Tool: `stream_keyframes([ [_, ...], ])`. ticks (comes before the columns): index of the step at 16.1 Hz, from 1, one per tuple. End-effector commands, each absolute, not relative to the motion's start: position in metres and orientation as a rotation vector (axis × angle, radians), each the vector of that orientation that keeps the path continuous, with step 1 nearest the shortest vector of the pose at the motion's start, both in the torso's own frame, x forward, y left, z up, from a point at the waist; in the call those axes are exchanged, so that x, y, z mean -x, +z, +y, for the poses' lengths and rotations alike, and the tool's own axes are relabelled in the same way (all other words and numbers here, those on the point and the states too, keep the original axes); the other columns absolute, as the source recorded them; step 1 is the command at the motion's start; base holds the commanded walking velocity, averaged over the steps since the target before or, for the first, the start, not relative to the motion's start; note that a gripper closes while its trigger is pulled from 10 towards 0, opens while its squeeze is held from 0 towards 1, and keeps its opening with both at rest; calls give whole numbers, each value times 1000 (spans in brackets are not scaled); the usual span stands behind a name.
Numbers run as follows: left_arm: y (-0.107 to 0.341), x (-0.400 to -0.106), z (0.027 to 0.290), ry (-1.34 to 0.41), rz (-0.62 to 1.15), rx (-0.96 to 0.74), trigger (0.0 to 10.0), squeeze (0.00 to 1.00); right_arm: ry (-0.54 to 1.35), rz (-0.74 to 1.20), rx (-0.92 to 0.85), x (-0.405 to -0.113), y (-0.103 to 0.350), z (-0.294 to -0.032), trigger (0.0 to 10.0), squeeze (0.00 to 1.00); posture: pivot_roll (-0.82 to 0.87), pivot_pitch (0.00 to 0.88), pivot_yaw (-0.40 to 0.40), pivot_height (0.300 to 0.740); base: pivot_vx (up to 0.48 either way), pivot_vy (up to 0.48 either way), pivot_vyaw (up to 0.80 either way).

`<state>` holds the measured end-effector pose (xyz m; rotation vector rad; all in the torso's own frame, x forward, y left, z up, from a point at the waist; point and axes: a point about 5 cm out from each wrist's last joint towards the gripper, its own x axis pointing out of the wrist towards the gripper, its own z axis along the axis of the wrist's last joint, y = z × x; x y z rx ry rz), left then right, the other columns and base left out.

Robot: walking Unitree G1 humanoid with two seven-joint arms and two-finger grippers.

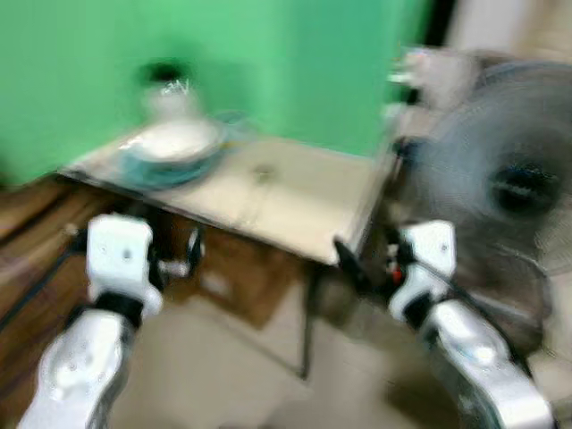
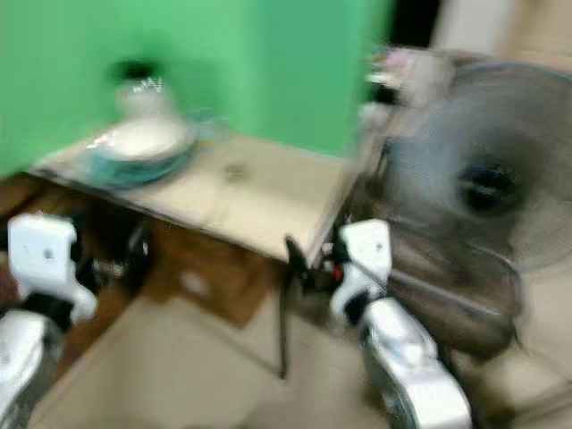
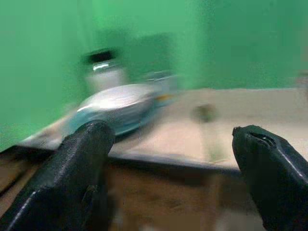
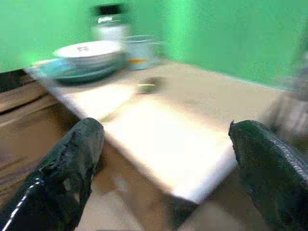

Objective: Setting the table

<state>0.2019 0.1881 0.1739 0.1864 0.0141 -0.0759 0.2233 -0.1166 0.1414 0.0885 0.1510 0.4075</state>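
**Table with stacked dishes, both grippers short of its near edge**

Table [image 1: 295, 201]: pale top, set against a green wall [image 1: 295, 63], all views blurred.
White bowl [image 4: 89, 49]: sits in a teal plate [image 4: 72, 72] at the table's far corner, well beyond both sets of fingers.
Jar [image 4: 109, 21] with dark lid: behind the bowl, against the wall.
Clear cup [image 4: 142, 50]: just beside the bowl, on the side nearer the table's middle.
Small dark item [image 4: 148, 87]: on the tabletop, between the dishes and the fingers; too blurred to identify.
Left gripper [image 3: 175, 168]: fingers [image 3: 79, 168] wide apart, holding nothing, in front of the table edge, the bowl beyond them.
Right gripper [image 4: 166, 173]: fingers [image 4: 72, 163] wide apart, empty, at the near table corner.
Standing fan [image 1: 514, 188]: right of the right gripper, beside the table.
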Motion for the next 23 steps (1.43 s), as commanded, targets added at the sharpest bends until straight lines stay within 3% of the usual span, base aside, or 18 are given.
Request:
stream_keyframes([
  [1,175,-202,187,-70,12,-184,10000,451,411,142,-90,-225,144,-119,10000,1000,123,0,18,740,0,0,800],
  [4,175,-203,188,-71,7,-201,10000,439,405,146,-89,-227,143,-118,10000,1000,125,0,18,740,0,0,800],
  [8,173,-203,186,-116,23,-201,10000,459,260,156,-21,-239,141,-124,10000,1000,120,0,22,740,304,0,0],
  [9,171,-202,185,-126,28,-203,10000,455,218,148,10,-241,141,-127,10000,878,118,0,23,740,349,0,0],
  [13,166,-201,178,-185,51,-188,10000,463,218,172,-27,-247,137,-124,10000,867,116,0,25,740,357,0,0],
  [15,162,-198,177,-208,74,-193,10000,459,298,170,-43,-247,139,-115,10000,0,116,0,24,740,369,0,0],
  [23,160,-194,176,-260,93,-201,10000,459,270,161,-36,-254,144,-116,10000,0,126,0,19,740,371,0,331],
])
